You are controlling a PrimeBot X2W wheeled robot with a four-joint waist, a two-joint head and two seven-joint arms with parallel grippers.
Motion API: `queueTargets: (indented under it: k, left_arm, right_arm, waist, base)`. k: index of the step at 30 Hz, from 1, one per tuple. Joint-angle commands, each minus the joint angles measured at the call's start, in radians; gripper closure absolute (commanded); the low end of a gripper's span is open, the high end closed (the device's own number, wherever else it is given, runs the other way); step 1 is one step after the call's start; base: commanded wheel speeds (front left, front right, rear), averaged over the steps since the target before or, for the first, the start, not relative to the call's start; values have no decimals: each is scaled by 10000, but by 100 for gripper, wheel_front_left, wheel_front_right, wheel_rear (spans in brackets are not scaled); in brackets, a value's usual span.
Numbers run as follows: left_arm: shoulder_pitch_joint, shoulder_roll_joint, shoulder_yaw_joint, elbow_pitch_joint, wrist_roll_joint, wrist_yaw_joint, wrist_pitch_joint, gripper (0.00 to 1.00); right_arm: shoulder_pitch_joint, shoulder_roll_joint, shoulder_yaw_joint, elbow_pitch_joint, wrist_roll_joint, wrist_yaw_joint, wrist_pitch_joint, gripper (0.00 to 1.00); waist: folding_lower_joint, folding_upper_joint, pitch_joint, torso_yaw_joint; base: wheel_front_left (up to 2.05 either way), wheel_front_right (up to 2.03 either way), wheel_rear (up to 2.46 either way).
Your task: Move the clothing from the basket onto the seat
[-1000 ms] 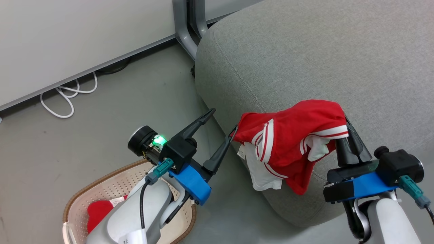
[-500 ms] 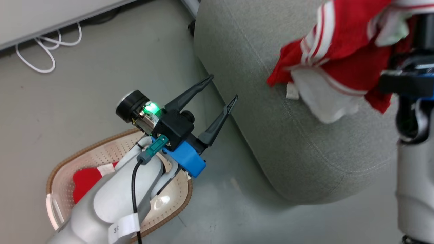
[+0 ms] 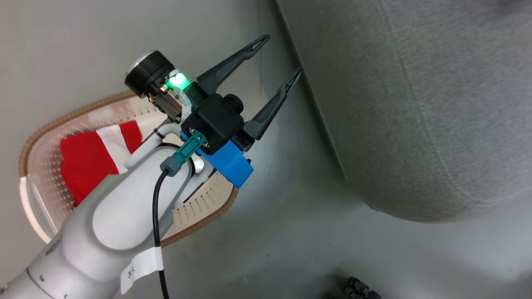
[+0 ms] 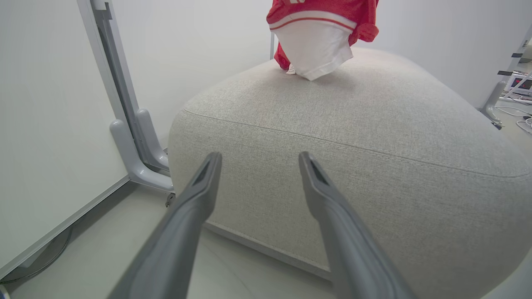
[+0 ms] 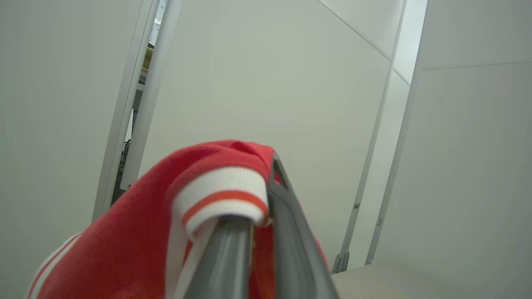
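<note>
One red garment point(image 5: 124, 249) hangs pinched in the right tool point(image 5: 257, 195) over the seat point(image 4: 332, 124), ready for release; the left tool point(image 3: 283, 54), spread, hovers near the basket point(image 3: 54, 120) holding a second garment point(image 3: 87, 158).

I can read very little here. A white tag point(image 3: 139, 269) wrapped round the black cable point(image 3: 154, 224) on the left forearm carries a mark beginning with "3"; the rest is too small for me. In the left wrist view, the red garment point(image 4: 332, 10) over the far side of the seat point(image 4: 353, 137) shows scraps of white lettering, cut off at the top. Its small white label point(image 4: 291, 71) is unreadable. A device point(image 4: 522, 83) by the right edge shows red digits I cannot make out.
</note>
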State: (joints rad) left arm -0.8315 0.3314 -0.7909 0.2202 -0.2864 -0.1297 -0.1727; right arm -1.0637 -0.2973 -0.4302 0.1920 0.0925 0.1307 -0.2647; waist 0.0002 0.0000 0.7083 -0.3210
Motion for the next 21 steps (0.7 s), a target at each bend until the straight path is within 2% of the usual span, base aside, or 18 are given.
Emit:
queueTargets:
  k: [1, 4, 11, 18, 19, 20, 21]
  left_arm:
    - [-265, 52, -22, -142, 73, -7, 50, 0]
    - [-369, 110, -53, -250, 90, -7, 91, 0]
    - [-372, 137, -135, -230, 40, -6, 22, 0]
    - [-382, 149, -146, -112, -41, 54, -65, 0]
    - [-370, 147, -149, -89, -57, 67, -72, 0]
    - [-353, 141, -157, -67, -60, 92, -110, 0]
    - [-353, 141, -157, -67, -60, 92, -110, 0]
  right_arm:
    - [-63, -145, -87, 528, -9, 1, 1, 100]
    - [277, -171, -3, 1398, -233, 1, 1, 100]
    - [960, 263, -365, 3575, -314, 1, 1, 100]
    - [1504, 569, -559, 4585, -171, 1, 1, 100]
    - [1526, 601, -545, 4634, -158, 1, 1, 85]
    - [1568, 623, -539, 4646, -167, 1, 3, 56]
    - [1568, 623, -539, 4646, -167, 1, 3, 56]
  waist:
    - [-2, 0, 633, 169]
    - [-2, 0, 824, 219]
    - [-2, 0, 937, 406]
    - [-2, 0, 807, 512]
    - [-2, 0, 770, 509]
    - [-2, 0, 720, 504]
    - [-2, 0, 720, 504]
  base:
    - [0, 0, 0]
    - [0, 0, 0]
    - [0, 0, 0]
    - [0, 0, 0]
    - [0, 0, 0]
    - [0, 0, 0]
    - [0, 0, 0]
